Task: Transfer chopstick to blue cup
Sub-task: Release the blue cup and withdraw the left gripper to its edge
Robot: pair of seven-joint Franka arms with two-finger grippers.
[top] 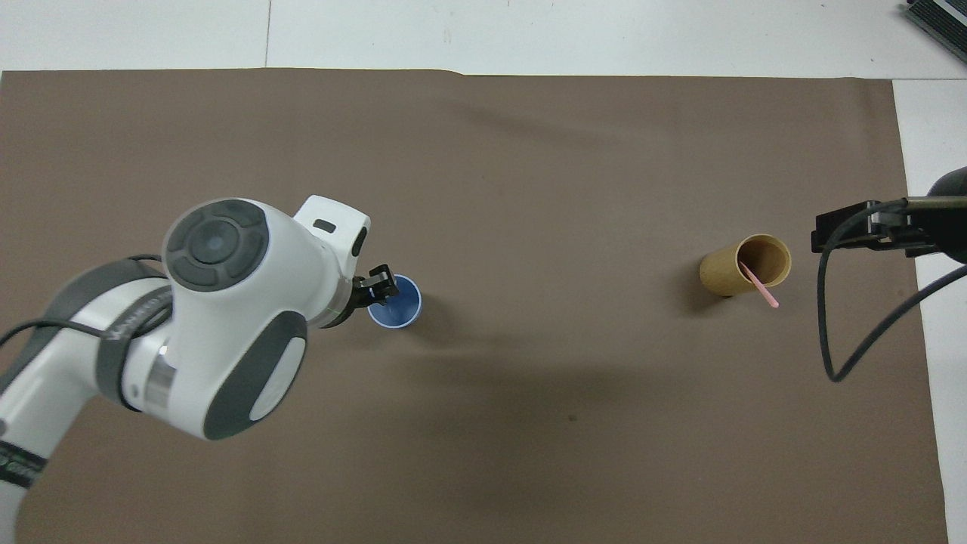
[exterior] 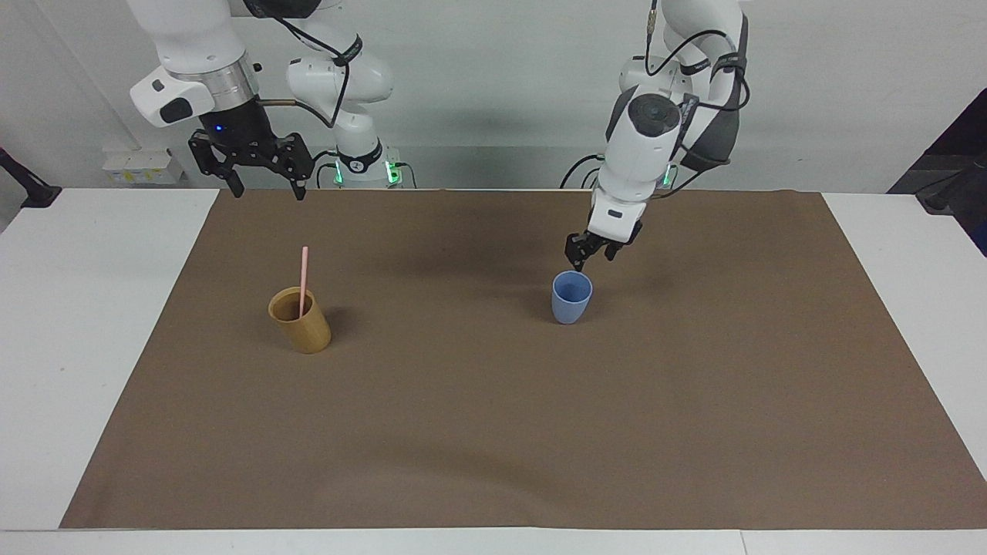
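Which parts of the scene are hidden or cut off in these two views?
- Lower part of the chopstick: both views, hidden inside the bamboo cup.
- Right end effector: overhead view, cut off by the picture's edge.
- Brown mat under the left arm: overhead view, covered by the arm's white housing.

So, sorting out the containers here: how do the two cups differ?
The blue cup tapers toward its base and looks empty; the bamboo cup is a tan cylinder holding the pink chopstick. The blue cup sits toward the left arm's end, the bamboo cup toward the right arm's. Both stand upright.
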